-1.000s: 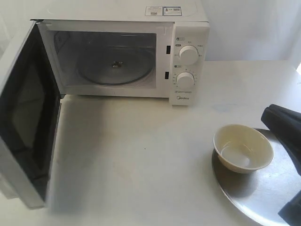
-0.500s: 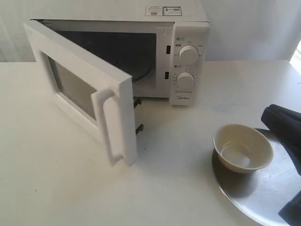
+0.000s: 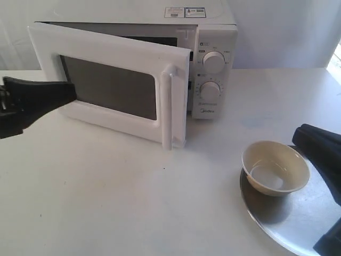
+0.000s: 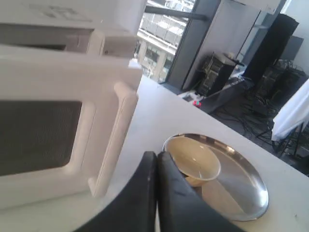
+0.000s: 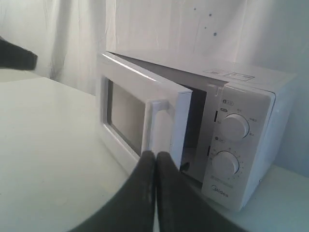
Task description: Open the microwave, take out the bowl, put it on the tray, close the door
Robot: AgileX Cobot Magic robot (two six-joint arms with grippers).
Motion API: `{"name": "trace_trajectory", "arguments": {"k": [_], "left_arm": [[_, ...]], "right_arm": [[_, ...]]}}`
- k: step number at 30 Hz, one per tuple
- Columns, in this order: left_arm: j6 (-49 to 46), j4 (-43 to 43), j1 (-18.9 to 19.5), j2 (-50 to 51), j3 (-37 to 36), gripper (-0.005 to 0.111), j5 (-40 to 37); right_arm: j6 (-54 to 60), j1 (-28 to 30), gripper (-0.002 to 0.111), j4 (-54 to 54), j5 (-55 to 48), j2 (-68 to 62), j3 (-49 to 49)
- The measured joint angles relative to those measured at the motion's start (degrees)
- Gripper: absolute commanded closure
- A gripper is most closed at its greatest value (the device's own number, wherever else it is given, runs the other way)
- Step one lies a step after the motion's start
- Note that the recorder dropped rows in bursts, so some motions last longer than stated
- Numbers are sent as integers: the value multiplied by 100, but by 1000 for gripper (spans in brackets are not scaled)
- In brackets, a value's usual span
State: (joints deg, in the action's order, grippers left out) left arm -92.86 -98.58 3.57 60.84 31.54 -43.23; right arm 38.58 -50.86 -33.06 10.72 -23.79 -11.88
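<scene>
The microwave [image 3: 224,40] stands at the back of the desk [image 3: 133,202]. Its door [image 3: 106,50] is ajar. The hinge side sits against the microwave's body, and the handle [image 3: 169,106] side angles out from the front. A dark gap shows between the door's top edge and the cavity. The handle edge is just short of the microwave's panel, where the two dials [image 3: 213,62] sit one above the other.

The left fingers [image 3: 45,96] are pressed together with nothing between them. In the exterior view they lie across the hinge end of the door, with the tip over the edge of the dark window. I cannot tell whether they touch the door. The left wrist view shows the same closed pair in front of the door's outer face.

The bowl [image 3: 275,167] sits upright and empty on the tray [image 3: 287,224], near the part of the rim closest to the microwave. The tray lies flat on the desk, well in front of the microwave and off to its dial side.

The right fingers [image 5: 145,183] are also closed on nothing, and in the right wrist view they point toward the microwave's half-shut door. In the exterior view they hang over the tray, just beside the bowl on the side away from the microwave's door and apart from the bowl.
</scene>
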Motion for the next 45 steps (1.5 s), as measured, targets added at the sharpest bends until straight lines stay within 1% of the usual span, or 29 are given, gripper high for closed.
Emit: {"name": "trace_trajectory", "arguments": {"k": [3, 4, 5, 6, 7, 8, 9, 10, 11, 12, 13, 14, 17, 19, 22, 28, 33, 37, 40, 42, 45], "left_arm": [[-287, 0, -47, 840, 300, 107, -399], [-356, 0, -118, 1112, 442, 107, -535], [-418, 0, -315, 1562, 781, 107, -654], [-514, 0, -618, 2013, 1176, 107, -607], [-557, 0, -790, 2233, 1345, 107, -531], [-685, 0, -1151, 2664, 1806, 107, -296], [-742, 0, -1290, 2831, 2007, 107, -157], [-828, 0, -1618, 3226, 2523, 107, 226], [-854, 0, -1736, 3376, 2784, 107, 406], [-911, 0, -1993, 3749, 3301, 107, 892], [-935, 0, -2093, 3932, 3505, 107, 1068], [-948, -9, -2189, 4190, 3891, 107, 1347], [-958, -9, -2275, 4729, 4543, 107, 1667], [-852, -9, -2298, 5048, 4999, 107, 1702], [-755, 75, -2359, 5308, 5448, 107, 1692], [-752, 141, -2415, 5380, 5694, 107, 2249], [-787, 207, -2451, 5391, 5770, 107, 2352], [-787, 123, -2413, 5391, 5770, 107, 2031], [-787, 71, -2350, 5411, 5780, 107, 1511], [-743, 255, -2311, 5411, 5780, 107, 1059], [-385, 879, -2307, 5291, 5780, 107, 521]], "right_arm": [[-12, 0, 108, 0, 0, 0, 0], [-12, 0, 108, 0, 0, 0, 0], [-12, 0, 108, 0, 13, 0, 0], [-12, 0, 108, 0, 13, 0, 0], [-12, 0, 108, 0, 13, 0, 0], [-12, 0, 108, 0, 13, 0, 0], [-12, 0, 108, 0, 13, 0, 0], [-12, 0, 108, 0, 13, 0, 0], [-12, 0, 108, 0, 13, 0, 0], [-12, 0, 108, 0, 13, 0, 13], [-12, 0, 108, 0, 13, 0, 20], [-12, 0, 108, 0, 26, 0, 52], [-12, 0, 108, 0, 53, 0, 105], [-12, 0, 108, 0, 56, 0, 114], [-12, 0, 108, 0, 66, 0, 114], [-12, 0, 108, 0, 79, 0, 114], [-12, 0, 108, 0, 92, 0, 114], [-12, 0, 108, 0, 92, 0, 114], [-12, 0, 108, 0, 92, 0, 114], [-12, 0, 108, 0, 92, 0, 114], [-12, 0, 108, 0, 92, 0, 114]]}}
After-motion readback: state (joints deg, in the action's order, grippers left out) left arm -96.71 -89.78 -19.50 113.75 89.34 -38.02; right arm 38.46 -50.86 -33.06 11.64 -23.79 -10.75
